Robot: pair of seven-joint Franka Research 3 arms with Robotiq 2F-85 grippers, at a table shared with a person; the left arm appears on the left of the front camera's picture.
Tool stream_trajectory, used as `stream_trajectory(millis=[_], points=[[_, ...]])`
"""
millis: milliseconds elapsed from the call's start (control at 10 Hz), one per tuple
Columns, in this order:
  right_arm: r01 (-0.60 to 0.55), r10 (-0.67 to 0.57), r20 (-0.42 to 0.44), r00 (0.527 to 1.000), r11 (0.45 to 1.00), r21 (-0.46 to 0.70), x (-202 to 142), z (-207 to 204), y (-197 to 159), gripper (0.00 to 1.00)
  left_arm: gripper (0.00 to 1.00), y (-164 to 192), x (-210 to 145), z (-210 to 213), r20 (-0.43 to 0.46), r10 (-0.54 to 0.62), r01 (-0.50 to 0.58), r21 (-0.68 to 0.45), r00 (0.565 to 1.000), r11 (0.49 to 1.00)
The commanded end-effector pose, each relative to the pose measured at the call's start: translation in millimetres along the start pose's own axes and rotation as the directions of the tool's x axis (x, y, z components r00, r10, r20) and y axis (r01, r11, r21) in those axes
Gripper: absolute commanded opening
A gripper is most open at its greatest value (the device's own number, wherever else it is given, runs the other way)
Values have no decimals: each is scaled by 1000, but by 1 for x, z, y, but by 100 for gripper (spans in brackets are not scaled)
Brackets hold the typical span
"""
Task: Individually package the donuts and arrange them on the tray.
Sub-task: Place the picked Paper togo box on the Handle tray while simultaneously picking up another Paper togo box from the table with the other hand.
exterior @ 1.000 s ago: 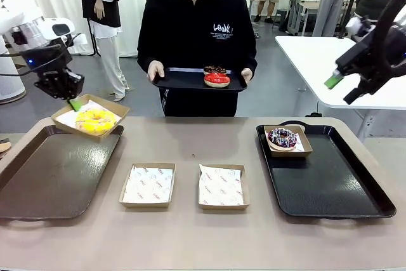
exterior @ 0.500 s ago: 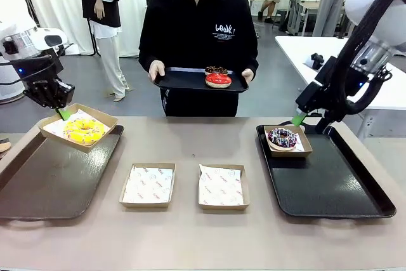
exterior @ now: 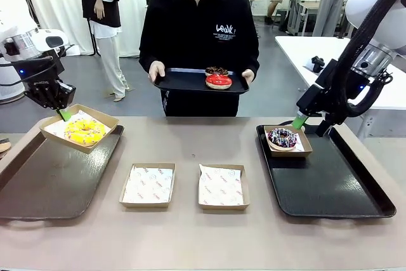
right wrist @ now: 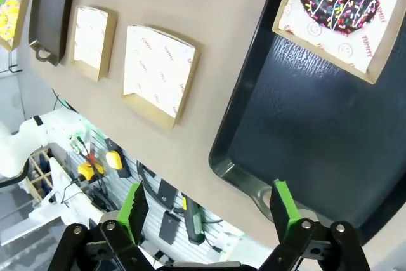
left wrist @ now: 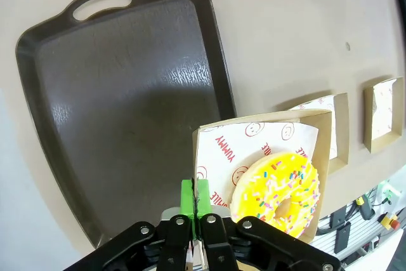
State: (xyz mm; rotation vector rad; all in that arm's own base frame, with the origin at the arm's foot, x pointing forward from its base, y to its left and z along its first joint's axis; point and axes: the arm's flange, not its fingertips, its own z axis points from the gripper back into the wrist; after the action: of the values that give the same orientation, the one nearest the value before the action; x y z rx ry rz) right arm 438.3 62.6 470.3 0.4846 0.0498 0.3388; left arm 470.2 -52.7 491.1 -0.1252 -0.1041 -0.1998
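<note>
Tabletop (exterior: pixel 190 141), front: the yellow donut's (exterior: pixel 84 130) box (exterior: pixel 106 136) is pinched at its rim by the left gripper (exterior: pixel 63 114), over a brown tray's (exterior: pixel 38 182) far edge. Left wrist: open tray floor is seen beyond. Right wrist: the right gripper (right wrist: pixel 208 188) is spread, sprinkled donut (right wrist: pixel 317 4) well ahead, partly cropped.

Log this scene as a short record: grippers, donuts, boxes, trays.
Left gripper: shut on the rim of the brown paper-lined cardboard box holding the yellow-glazed sprinkled ring donut, at the dark brown tray's far edge
Right gripper: open, empty, near the far edge of the black tray on the table
On black tray: chocolate ring donut with purple-white sprinkles, boxed
Mid-table: two empty paper-lined boxes
Person's handheld tray: glossy red-glazed donut, dark chocolate donut, both unboxed
</note>
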Motion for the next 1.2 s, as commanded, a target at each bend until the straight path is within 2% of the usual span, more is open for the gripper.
stream_trajectory(millis=[0,500,600,700,900,1100], points=[[0,0,1,1000,1000,-5,1,0,2,100,1,1,0,2,-1,0,0,-1,1000,1000],[-4,4,-1,1000,1000,0,0,-1,2,100,1,0,0,0,0,0,0,0,1000,1000],[65,-65,4,998,994,-93,11,-20,23,100,1,3,-4,-1,-21,126,-125,58,992,991],[99,-101,-2,995,981,-164,19,-37,46,100,1,8,-11,1,-20,185,-182,113,983,977],[119,-134,-32,990,952,-283,36,-61,89,100,1,19,-23,4,-16,262,-253,209,965,944],[148,-173,-27,985,905,-399,55,-83,128,100,1,34,-27,5,-13,337,-325,234,941,916]])
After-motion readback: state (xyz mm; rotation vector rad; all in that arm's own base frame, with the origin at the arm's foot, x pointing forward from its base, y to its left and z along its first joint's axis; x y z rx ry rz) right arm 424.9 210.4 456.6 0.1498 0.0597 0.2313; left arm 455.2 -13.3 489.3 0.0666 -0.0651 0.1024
